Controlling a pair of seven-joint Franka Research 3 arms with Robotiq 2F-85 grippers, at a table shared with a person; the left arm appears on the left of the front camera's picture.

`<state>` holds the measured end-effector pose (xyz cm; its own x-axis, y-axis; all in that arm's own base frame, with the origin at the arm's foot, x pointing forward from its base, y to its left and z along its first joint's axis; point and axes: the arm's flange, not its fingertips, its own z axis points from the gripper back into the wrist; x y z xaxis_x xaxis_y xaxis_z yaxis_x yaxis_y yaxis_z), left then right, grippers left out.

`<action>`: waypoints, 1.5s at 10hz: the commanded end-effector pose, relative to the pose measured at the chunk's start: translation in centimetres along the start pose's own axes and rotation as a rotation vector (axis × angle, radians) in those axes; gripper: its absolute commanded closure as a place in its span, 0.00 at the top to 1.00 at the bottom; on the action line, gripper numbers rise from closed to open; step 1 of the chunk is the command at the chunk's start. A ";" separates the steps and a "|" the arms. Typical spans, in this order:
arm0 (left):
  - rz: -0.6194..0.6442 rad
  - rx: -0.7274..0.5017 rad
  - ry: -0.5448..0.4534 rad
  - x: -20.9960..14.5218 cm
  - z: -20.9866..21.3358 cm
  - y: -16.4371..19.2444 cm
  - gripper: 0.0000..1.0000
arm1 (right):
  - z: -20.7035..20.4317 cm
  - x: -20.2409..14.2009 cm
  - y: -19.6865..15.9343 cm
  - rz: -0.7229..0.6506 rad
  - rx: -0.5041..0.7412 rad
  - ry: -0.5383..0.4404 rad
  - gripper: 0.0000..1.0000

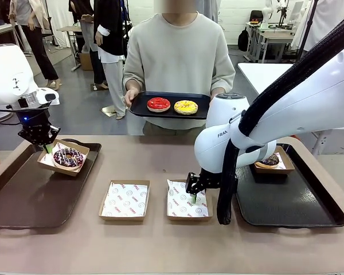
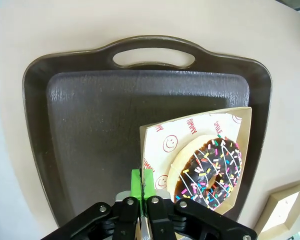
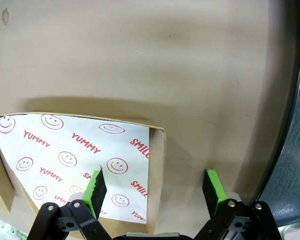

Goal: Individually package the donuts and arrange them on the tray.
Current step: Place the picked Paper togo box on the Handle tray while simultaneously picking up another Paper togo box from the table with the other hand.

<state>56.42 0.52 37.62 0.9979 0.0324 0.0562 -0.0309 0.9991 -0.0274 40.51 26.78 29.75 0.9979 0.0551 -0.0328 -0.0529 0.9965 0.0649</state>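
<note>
Far left: brown tray [image 1: 23, 200] on the table, long side running away from me toward the person. Over its far right corner the left gripper [image 1: 47, 148] is pinched tight on the side wall of a cardboard box [image 1: 66, 171]. The box is turned cornerwise to the tray and tilted; can't tell if its underside touches. Inside it is the sprinkled chocolate donut [image 2: 226, 156], a ring with no long axis, frosted face and hole up, leaning with the box.

Centre, on bare table: two empty boxes side by side. First empty box [image 1: 124, 200] has its liner showing. At the second empty box [image 1: 180, 206], the right gripper [image 1: 193, 197] is down with jaws spread wide and holding nothing, one finger over the printed liner and the other outside the box wall, above the table.

Beyond, the person [image 1: 180, 57] holds a black tray [image 1: 139, 109] level. Red donut [image 1: 153, 105] and yellow donut [image 1: 180, 108] lie flat on it, holes up, in a row along the tray's length, red on the left.

Right: second black tray [image 1: 286, 206]. At its far end is a dark donut [image 1: 270, 161] in its own box [image 1: 282, 166], partly hidden behind the right arm.
</note>
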 end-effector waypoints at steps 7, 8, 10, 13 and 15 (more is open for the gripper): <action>0.034 0.003 0.002 0.9 -0.2 -0.4 0.01 | 0.4 -0.9 0.8 -0.048 -0.013 -0.043 1.00; 0.036 -0.006 -0.005 1.0 -0.3 -0.4 0.01 | 0.3 -0.9 0.8 -0.045 -0.013 -0.047 0.64; 0.028 -0.025 -0.015 1.3 -0.5 -0.5 0.01 | 0.2 -0.8 0.7 -0.048 -0.013 -0.047 0.05; 0.017 -0.029 -0.008 1.5 -0.8 -0.7 1.00 | 0.1 -0.7 0.6 -0.057 -0.008 -0.042 0.00; 0.019 -0.031 -0.001 1.5 -0.8 -0.7 1.00 | 0.0 -0.7 0.5 -0.061 -0.007 -0.040 0.00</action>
<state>57.43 -0.13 36.77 0.9975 0.0449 0.0547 -0.0426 0.9981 -0.0435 40.42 26.53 30.76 0.9998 0.0132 -0.0125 -0.0123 0.9979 0.0635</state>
